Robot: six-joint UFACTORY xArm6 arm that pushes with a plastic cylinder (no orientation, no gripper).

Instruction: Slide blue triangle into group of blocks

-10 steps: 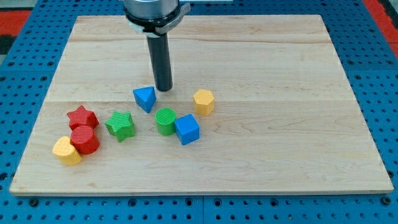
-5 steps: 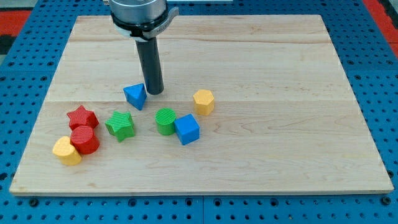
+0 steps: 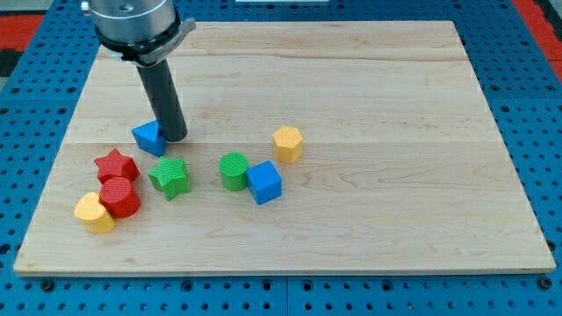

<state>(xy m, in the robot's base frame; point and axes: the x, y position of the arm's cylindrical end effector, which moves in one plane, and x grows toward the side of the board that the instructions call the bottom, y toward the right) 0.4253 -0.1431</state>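
Note:
The blue triangle [image 3: 147, 138] lies on the wooden board [image 3: 369, 202] at the view's left of centre. My tip [image 3: 175, 138] touches its right side. Just below and left of the triangle is a group: a red star [image 3: 116, 164], a red cylinder [image 3: 119, 197] and a yellow block [image 3: 93, 212]. A green star [image 3: 170, 175] sits just below and right of the triangle.
A green cylinder [image 3: 234, 170] and a blue cube [image 3: 263, 183] sit touching near the board's middle. A yellow hexagonal block [image 3: 287, 143] lies up and right of them. The board rests on a blue pegboard surface [image 3: 35, 132].
My tip has moved to the view's left and slightly down, pushing the blue triangle leftward toward the red star. The other blocks have not moved.

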